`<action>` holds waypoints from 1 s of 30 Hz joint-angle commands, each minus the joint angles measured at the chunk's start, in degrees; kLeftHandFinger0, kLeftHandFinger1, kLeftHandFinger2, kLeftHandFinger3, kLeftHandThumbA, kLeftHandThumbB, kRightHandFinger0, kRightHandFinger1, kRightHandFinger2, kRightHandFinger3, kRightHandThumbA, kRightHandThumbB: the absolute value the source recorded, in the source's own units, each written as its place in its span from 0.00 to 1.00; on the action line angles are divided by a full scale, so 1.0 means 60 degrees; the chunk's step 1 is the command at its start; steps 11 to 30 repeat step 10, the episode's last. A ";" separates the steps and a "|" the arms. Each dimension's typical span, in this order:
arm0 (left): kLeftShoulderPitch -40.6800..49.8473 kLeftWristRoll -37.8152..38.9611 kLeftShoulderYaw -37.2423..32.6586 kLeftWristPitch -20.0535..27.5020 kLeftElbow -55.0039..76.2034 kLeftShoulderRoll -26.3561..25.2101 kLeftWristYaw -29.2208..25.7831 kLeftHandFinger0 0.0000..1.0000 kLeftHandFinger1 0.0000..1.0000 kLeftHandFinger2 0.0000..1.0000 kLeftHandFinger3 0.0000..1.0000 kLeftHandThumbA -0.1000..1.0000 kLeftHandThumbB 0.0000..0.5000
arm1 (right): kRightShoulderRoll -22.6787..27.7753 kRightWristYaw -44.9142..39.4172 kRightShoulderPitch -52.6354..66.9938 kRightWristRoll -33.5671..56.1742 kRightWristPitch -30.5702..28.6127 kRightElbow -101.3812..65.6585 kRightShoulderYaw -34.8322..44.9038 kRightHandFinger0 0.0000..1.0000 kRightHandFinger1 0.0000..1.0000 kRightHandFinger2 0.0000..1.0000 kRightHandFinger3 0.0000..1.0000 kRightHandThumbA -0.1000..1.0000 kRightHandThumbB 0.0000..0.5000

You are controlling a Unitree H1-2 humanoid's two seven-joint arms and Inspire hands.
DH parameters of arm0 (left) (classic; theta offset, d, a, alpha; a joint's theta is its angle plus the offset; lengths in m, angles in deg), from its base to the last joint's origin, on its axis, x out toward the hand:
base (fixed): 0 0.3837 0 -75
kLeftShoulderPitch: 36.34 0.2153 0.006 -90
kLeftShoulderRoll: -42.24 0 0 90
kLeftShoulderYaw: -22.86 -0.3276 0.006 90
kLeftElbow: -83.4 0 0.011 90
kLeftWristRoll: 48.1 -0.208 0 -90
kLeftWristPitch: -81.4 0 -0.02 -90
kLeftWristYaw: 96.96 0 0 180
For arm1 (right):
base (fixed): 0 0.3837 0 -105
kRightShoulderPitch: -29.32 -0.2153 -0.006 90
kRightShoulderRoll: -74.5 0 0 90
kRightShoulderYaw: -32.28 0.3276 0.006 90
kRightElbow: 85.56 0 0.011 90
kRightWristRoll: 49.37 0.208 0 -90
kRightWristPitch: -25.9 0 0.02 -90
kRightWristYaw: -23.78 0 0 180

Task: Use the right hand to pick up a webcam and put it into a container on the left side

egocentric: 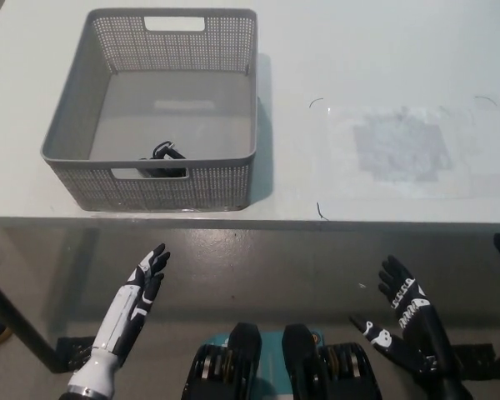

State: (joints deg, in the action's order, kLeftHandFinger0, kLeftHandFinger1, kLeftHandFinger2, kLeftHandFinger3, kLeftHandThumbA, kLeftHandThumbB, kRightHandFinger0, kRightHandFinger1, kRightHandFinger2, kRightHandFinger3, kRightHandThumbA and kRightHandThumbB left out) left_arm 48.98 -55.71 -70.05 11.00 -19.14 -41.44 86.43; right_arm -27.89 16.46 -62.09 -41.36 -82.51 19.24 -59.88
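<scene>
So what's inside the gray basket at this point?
A small black object, apparently the webcam, lies inside the basket against its near wall. That wall covers its lower part, so its exact shape is unclear. Nothing else shows inside.

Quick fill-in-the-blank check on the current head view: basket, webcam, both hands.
1. The webcam lies inside the grey ____, near its front wall.
2. The basket stands on the ____ half of the white table.
3. Both the left hand and the right hand are open and hold ____.
4. Both hands hang ____ the table's front edge, clear of the tabletop.

Missing words: basket; left; nothing; below
</scene>
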 commanded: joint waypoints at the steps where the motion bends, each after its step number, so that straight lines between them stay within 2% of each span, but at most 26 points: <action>1: -0.0160 0.0087 0.0043 0.0186 0.0133 -0.0063 -0.0008 1.00 1.00 1.00 1.00 1.00 0.25 | -0.0023 -0.0268 -0.0326 0.0163 -0.0451 0.0017 0.0011 1.00 1.00 1.00 1.00 1.00 0.50; 8: -0.0033 -0.0063 -0.0075 -0.0440 0.0332 -0.0081 0.0108 1.00 1.00 1.00 1.00 1.00 0.19 | 0.0041 -0.0253 -0.0385 -0.0008 -0.0590 0.0210 0.0016 1.00 1.00 1.00 1.00 1.00 0.41; 30: -0.0026 -0.0070 -0.0084 -0.0427 0.0316 -0.0091 0.0110 1.00 1.00 1.00 1.00 1.00 0.19 | 0.0039 -0.0248 -0.0386 -0.0018 -0.0583 0.0203 0.0015 1.00 1.00 1.00 1.00 1.00 0.41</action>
